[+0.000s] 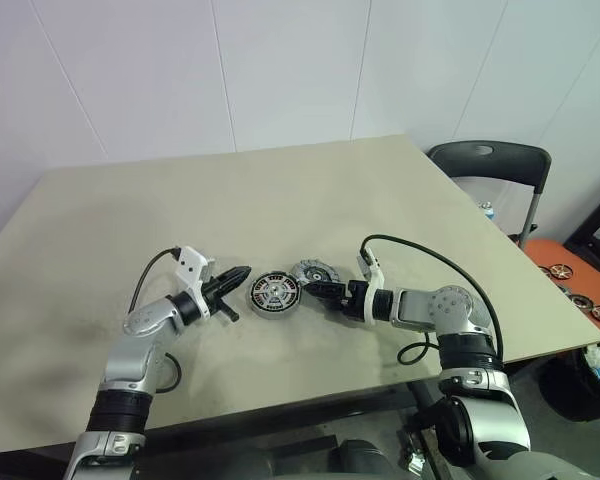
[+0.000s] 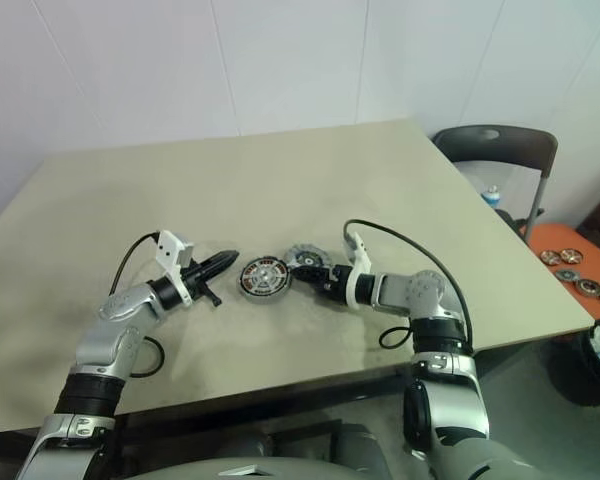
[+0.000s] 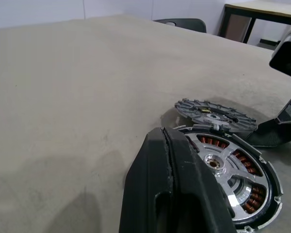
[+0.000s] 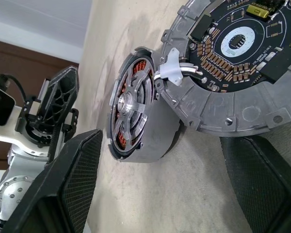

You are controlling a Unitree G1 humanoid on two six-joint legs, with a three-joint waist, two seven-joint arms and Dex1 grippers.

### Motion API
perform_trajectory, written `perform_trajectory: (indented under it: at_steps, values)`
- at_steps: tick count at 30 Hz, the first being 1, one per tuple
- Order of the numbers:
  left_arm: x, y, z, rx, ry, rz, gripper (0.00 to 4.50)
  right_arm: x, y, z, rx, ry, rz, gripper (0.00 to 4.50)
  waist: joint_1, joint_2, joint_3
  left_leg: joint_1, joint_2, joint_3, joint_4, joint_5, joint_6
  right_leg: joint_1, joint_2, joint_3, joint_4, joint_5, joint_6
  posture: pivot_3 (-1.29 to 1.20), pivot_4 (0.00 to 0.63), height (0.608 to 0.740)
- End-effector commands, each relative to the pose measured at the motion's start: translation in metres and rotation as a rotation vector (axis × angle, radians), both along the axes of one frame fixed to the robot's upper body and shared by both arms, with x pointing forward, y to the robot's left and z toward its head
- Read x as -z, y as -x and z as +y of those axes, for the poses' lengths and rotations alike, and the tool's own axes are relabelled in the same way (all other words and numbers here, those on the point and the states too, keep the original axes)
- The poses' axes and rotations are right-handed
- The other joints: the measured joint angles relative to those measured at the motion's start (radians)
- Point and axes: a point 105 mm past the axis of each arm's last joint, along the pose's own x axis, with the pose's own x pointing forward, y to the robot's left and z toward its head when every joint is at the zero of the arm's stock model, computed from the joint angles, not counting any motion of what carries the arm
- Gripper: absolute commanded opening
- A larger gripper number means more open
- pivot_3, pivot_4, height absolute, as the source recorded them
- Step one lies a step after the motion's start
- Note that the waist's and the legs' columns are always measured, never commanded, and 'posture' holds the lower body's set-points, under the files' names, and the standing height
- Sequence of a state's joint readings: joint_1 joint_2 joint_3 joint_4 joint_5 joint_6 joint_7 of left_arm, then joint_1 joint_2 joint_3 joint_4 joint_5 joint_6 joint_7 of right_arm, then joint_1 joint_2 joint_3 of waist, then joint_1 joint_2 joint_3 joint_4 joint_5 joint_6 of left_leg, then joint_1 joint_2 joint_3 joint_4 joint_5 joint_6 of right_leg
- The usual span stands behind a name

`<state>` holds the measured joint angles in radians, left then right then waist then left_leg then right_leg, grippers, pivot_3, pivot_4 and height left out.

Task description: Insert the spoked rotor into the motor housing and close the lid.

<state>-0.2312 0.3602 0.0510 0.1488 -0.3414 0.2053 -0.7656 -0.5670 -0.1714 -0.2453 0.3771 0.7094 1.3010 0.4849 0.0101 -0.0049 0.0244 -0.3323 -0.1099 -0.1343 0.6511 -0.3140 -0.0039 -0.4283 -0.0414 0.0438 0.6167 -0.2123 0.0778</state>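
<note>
The thick round dark motor housing (image 1: 274, 294) with copper windings lies on the beige desk (image 1: 280, 190), the silver spoked rotor (image 4: 131, 116) seated inside it. The notched grey metal lid (image 1: 313, 272) lies touching its edge. The left tool (image 1: 236, 275) is clenched empty beside the housing; the right tool (image 1: 320, 290) is spread wide at the lid.

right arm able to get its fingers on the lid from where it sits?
Probably yes. The right gripper is open and faces the lid from close by, with a finger right at its edge. The lid lies open beside the motor housing, joined by a white wire clip, with the spoked rotor already seated.
</note>
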Motion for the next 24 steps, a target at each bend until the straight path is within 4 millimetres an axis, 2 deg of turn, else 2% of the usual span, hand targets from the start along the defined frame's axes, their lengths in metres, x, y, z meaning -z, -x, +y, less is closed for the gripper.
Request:
perform_trajectory:
  at_steps: [1, 6, 9, 15, 18, 22, 24]
  values:
    - [-0.011, -0.003, -0.003, 0.009, -0.002, -0.053, 0.00, -0.005, -0.017, -0.005, 0.092, 0.010, -0.040, 3.97, -0.001, 0.000, 0.000, 0.000, 0.000, 0.000, 0.000, 0.000, 0.000, 0.000, 0.000, 0.000, 0.000, 0.000, 0.000, 0.00, 0.000, 0.740]
    - [-0.011, -0.003, -0.005, 0.013, -0.001, -0.055, 0.00, -0.004, -0.037, -0.016, 0.245, 0.005, -0.058, 3.97, 0.000, 0.000, 0.000, 0.005, 0.000, 0.000, 0.000, 0.000, 0.000, 0.004, 0.000, 0.000, 0.000, 0.000, 0.000, 0.00, 0.000, 0.740]
    - [-0.011, -0.003, -0.004, 0.010, -0.004, -0.057, 0.00, -0.005, -0.039, -0.015, 0.262, -0.013, -0.060, 3.38, 0.001, 0.000, 0.000, 0.005, 0.000, 0.000, 0.000, 0.000, 0.000, 0.005, 0.000, 0.000, 0.000, 0.000, 0.000, 0.00, 0.000, 0.740]
    - [-0.012, -0.003, 0.000, -0.003, -0.014, -0.059, 0.00, -0.003, -0.034, -0.004, 0.220, -0.017, -0.065, 1.32, -0.007, 0.000, 0.000, 0.004, 0.000, 0.000, -0.002, 0.000, 0.000, 0.002, 0.000, 0.001, 0.000, 0.000, 0.000, 0.00, 0.000, 0.740]
    - [-0.012, -0.003, 0.000, -0.007, -0.017, -0.060, 0.00, -0.013, -0.035, 0.000, 0.196, -0.010, -0.149, 0.34, -0.016, 0.000, 0.000, 0.005, 0.000, 0.001, -0.001, 0.000, 0.000, 0.004, 0.000, 0.001, 0.000, 0.000, 0.000, 0.00, 0.000, 0.740]
    - [-0.012, -0.005, 0.001, -0.009, -0.019, -0.062, 0.00, -0.043, -0.041, 0.007, 0.178, -0.016, -0.323, 0.34, -0.024, 0.001, 0.000, 0.006, 0.000, 0.001, -0.001, 0.000, 0.000, 0.005, 0.001, 0.001, 0.000, 0.000, 0.000, 0.00, 0.000, 0.740]
    - [-0.012, -0.005, 0.002, -0.011, -0.020, -0.064, 0.00, -0.054, -0.040, 0.012, 0.121, 0.066, -0.453, 0.34, -0.025, 0.001, 0.000, 0.004, 0.000, 0.001, -0.001, 0.000, 0.000, 0.003, 0.001, 0.001, 0.000, 0.000, 0.000, 0.00, 0.000, 0.740]
